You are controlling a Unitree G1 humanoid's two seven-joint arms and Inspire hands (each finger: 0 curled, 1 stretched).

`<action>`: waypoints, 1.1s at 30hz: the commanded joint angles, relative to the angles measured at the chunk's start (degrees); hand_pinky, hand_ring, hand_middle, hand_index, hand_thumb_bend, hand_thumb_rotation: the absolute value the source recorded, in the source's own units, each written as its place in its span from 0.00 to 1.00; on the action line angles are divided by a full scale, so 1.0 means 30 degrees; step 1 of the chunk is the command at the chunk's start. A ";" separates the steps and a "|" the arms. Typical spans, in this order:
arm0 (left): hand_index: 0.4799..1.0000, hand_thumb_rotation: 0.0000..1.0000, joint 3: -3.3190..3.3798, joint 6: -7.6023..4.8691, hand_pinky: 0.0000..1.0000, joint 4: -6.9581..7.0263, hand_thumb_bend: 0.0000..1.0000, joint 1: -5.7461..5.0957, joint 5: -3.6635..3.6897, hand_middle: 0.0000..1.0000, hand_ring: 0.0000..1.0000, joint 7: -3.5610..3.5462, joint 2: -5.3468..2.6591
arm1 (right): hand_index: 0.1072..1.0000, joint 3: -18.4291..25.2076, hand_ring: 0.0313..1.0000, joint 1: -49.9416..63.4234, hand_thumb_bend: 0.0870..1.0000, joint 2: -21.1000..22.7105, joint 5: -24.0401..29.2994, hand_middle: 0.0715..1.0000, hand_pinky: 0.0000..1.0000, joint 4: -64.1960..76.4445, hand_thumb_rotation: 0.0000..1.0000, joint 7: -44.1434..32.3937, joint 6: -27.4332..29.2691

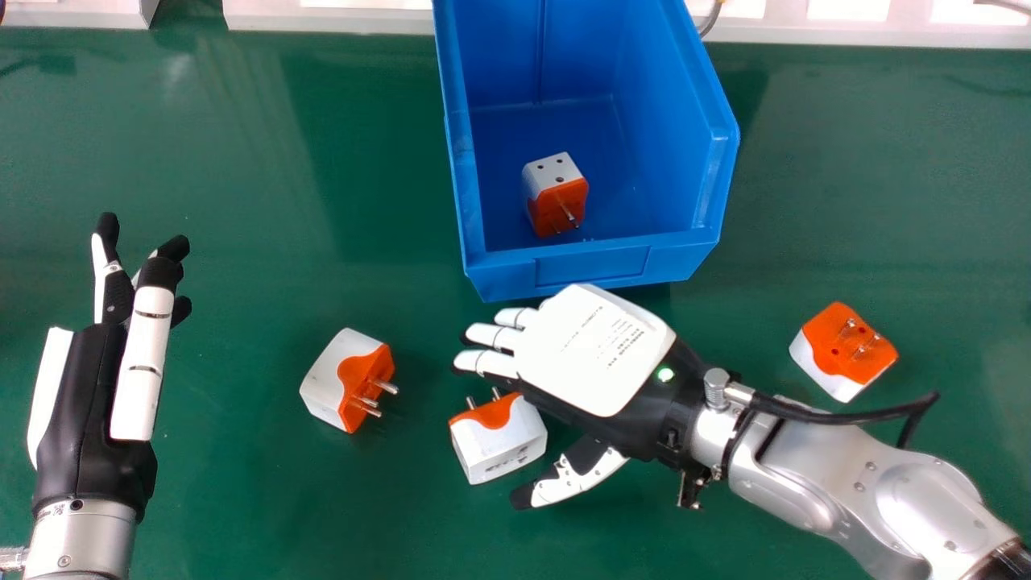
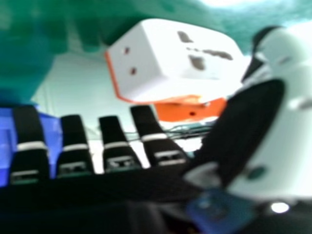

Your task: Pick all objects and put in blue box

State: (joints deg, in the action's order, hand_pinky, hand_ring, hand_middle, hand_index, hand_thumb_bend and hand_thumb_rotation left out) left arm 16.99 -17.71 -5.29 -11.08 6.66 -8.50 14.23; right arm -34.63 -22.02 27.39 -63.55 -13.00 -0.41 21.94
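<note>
Green table [image 1: 242, 507], blue box [image 1: 592, 266] at the far side, right of the middle. One white-and-orange plug adapter [image 1: 556, 196] sits inside, on the box floor toward its near end. Three more on the table. Nearest one, the middle adapter [image 1: 501, 445], lies just beside the right hand [image 1: 592, 350], its prongs pointing to the far side. That hand is palm down near the box's near end, arm coming in from the right; fingers extended, thumb [image 1: 573, 477] spread well away from them, adapter by the gap. Open, no grip closed on anything; whether thumb and adapter touch, cannot tell. Left adapter [image 1: 342, 379] lies with prongs toward the right. Right adapter [image 1: 842, 350] lies well apart, prongs up. Left hand [image 1: 93, 403] at the far left of the table, fingers mostly straight, holding nothing.
</note>
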 commanded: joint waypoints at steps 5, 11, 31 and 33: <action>0.89 1.00 0.0001 -0.0081 0.92 0.0504 0.48 -0.0064 -0.0195 0.93 0.95 0.0102 0.0081 | 0.81 -0.0328 0.85 -0.0655 0.39 -0.0204 0.0066 0.87 0.70 0.0028 0.63 -0.0046 0.0113; 0.89 1.00 -0.0009 0.0199 0.93 0.0578 0.49 0.0011 -0.0081 0.94 0.95 0.0050 0.0100 | 0.79 -0.0603 0.84 -0.0850 0.38 -0.0462 -0.0046 0.86 0.70 -0.0372 0.61 0.0051 -0.0042; 0.87 1.00 0.0005 0.0110 0.92 0.0588 0.48 0.0052 -0.0172 0.93 0.94 0.0018 0.0184 | 0.46 0.0232 0.17 -0.1853 0.46 -0.1991 0.3423 0.35 0.15 -0.4849 0.00 0.2012 0.0575; 0.87 1.00 0.0004 0.0177 0.92 0.0673 0.48 0.0022 -0.0104 0.93 0.94 -0.0016 0.0169 | 0.46 0.0369 0.17 -0.1765 0.46 -0.2111 0.3859 0.35 0.15 -0.4630 0.00 0.1227 0.0051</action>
State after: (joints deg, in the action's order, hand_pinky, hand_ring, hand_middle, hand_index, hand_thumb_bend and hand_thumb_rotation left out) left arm 16.81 -16.51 -4.39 -11.02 6.65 -8.53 14.24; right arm -34.82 -26.13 21.03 -53.22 -27.08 4.77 23.49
